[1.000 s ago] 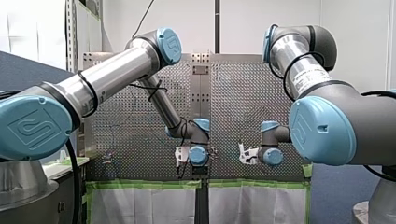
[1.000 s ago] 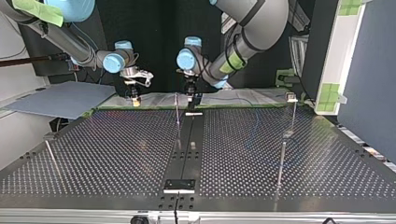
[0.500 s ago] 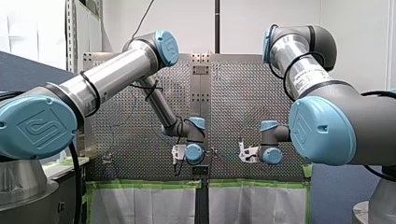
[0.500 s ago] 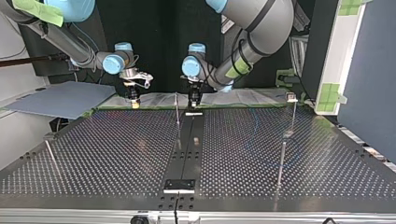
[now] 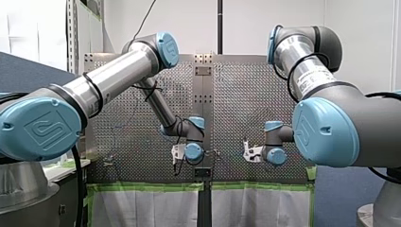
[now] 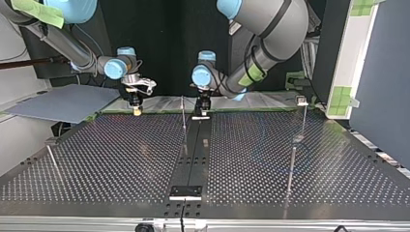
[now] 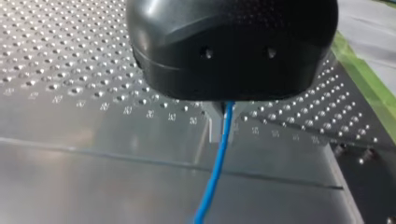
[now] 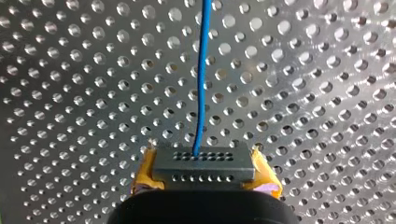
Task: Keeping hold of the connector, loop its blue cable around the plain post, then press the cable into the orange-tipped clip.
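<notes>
Perforated table (image 8: 70,70) beneath; connector (image 8: 204,163) tight between my right gripper's (image 8: 204,173) fingers (image 8: 145,170), blue cable (image 7: 215,172) tight between my left gripper's (image 7: 224,122) fingers.

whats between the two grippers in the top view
In the top view a thin upright post stands between my right gripper and my left gripper, closer to the left one; its foot looks a little nearer the camera. Otherwise bare perforated table.

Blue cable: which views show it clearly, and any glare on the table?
Right wrist view: cable stands out against the unevenly lit table, leaving the connector. Left wrist view: cable plain, glare streaks on the table. Top and front views: cable barely visible.
</notes>
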`<control>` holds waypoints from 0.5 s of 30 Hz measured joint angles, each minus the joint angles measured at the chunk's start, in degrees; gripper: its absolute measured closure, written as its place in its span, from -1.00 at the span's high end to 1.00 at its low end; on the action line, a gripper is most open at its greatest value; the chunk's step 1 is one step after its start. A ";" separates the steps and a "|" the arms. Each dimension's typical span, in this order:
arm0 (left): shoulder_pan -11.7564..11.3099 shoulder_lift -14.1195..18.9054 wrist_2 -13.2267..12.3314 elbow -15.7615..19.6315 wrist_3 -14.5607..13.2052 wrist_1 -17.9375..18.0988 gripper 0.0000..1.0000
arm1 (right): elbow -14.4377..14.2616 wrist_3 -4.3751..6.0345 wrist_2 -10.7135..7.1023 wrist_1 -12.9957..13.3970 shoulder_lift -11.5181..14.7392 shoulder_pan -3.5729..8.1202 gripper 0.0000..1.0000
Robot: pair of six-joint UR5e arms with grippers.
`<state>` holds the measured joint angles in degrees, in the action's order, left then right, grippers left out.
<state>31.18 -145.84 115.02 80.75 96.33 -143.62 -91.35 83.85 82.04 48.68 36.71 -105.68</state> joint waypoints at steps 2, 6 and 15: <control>-0.43 0.00 -0.23 -0.06 0.00 -0.04 -1.00 | 0.33 0.15 -0.03 0.00 0.00 0.16 -1.00; -1.14 -0.06 -0.73 -0.25 0.00 -0.08 -1.00 | 0.83 0.26 -0.03 0.01 -0.01 0.38 -1.00; -2.26 -2.25 -1.36 -3.24 -0.98 -2.95 -1.00 | 2.60 0.87 -0.14 -0.14 -0.05 0.94 -1.00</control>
<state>28.92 -148.10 113.66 77.51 95.35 -146.57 -88.75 84.72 81.90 48.54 36.67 -104.74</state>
